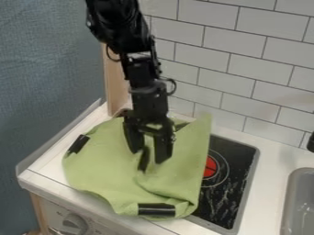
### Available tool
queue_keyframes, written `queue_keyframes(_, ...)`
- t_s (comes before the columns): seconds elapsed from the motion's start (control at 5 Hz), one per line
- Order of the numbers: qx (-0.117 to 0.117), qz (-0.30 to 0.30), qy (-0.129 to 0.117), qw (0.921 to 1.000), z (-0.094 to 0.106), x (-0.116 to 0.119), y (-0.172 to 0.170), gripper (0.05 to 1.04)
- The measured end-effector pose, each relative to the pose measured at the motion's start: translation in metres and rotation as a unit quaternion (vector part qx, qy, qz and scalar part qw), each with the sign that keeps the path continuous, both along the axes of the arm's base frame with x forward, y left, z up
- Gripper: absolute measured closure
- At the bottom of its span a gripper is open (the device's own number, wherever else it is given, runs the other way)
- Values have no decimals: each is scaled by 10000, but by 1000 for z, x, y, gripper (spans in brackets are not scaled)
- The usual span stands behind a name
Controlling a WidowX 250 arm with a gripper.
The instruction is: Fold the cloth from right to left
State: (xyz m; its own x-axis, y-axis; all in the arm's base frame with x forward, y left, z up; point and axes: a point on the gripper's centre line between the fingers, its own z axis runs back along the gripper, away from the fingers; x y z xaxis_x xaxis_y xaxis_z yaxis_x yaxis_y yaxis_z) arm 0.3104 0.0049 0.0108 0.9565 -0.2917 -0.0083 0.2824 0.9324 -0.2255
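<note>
The black gripper (149, 155) hangs from the upper left over the middle of the green cloth (104, 172). Its two fingers stand apart, with green fabric showing between and behind them; whether they touch it I cannot tell. The cloth lies rumpled over the left part of the counter and stove, its right side raised in a fold toward the upper right. Black strips mark its left edge and front edge, and another dark strip shows just below the fingers. The arm hides part of the cloth's back edge.
Right of the cloth, the black stove top (230, 183) shows with a red burner centre (210, 167). A grey sink (297, 204) sits at the far right. White wall tiles rise behind, and a stove knob (75, 223) is on the front panel.
</note>
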Motion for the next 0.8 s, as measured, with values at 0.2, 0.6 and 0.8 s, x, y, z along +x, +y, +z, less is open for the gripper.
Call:
queue_keyframes(0.2,186,67,-139,9997,20,0,5,85)
queue_keyframes(0.6,210,92,-360,9991,41,5,6,85)
queue_keyframes(0.8,211,94,-360,9991,41,5,6,85)
